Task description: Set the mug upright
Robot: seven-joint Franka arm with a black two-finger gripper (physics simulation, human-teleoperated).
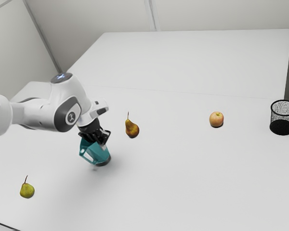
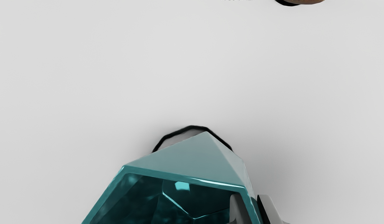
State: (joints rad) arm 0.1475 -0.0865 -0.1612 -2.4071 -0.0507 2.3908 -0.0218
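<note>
Exterior view: the teal mug is on the table, tilted, its dark base low and toward the exterior view's right, its handle on the side toward the exterior view's left. The gripper is directly above the mug, at its upper end. Relative to the mug, the brown pear lies near, toward the exterior view's right and farther back; the green pear lies toward the exterior view's left and nearer the camera. The apple stands well apart from the mug, toward the exterior view's right, and the black mesh basket farther from it on that same side.

Wrist view: the detail of the grasp, and the mug's hollow interior with its faceted walls. The gripper holds the mug by its wall, nearly closed, one finger inside the mouth and the other against the outside. The dark edge of the base projects past the mug's pale outer facets, at the side away from the mouth.
</note>
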